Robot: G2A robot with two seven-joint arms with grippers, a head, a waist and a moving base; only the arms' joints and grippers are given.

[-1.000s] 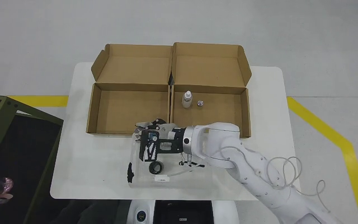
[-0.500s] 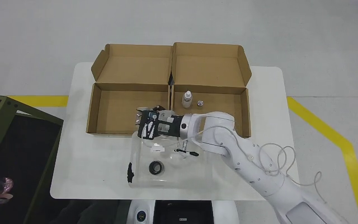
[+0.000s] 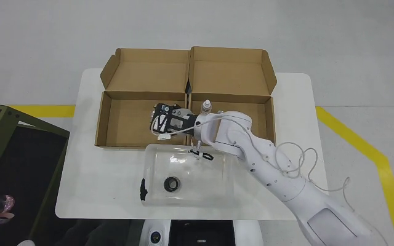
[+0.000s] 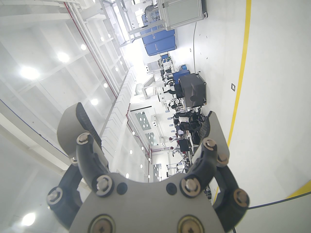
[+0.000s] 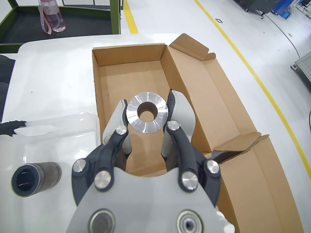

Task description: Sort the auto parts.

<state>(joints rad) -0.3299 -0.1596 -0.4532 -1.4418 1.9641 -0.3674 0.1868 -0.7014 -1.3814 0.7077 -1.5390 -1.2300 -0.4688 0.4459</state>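
Observation:
My right gripper (image 5: 147,99) is shut on a shiny metal ring (image 5: 132,115), held flat between the two fingers above the floor of the left cardboard box (image 5: 136,78). From the top, this gripper (image 3: 156,122) hangs over the right part of that box (image 3: 123,123). A dark cylindrical bushing (image 3: 172,183) lies in the clear plastic tray (image 3: 212,184) near the table's front, and the wrist view shows the bushing (image 5: 36,179) beside the gripper. My left gripper (image 4: 145,117) is open and empty, pointing out across the hall.
The right cardboard box (image 3: 246,126) holds a small white bottle (image 3: 205,109) and a small metal part (image 3: 220,113). Both boxes have lids standing open at the back. A green cart (image 3: 24,172) with a pink bottle (image 5: 49,19) stands left of the table.
My right gripper has moved from over the clear tray back to the left box, carrying the metal ring. The bushing stays in the tray.

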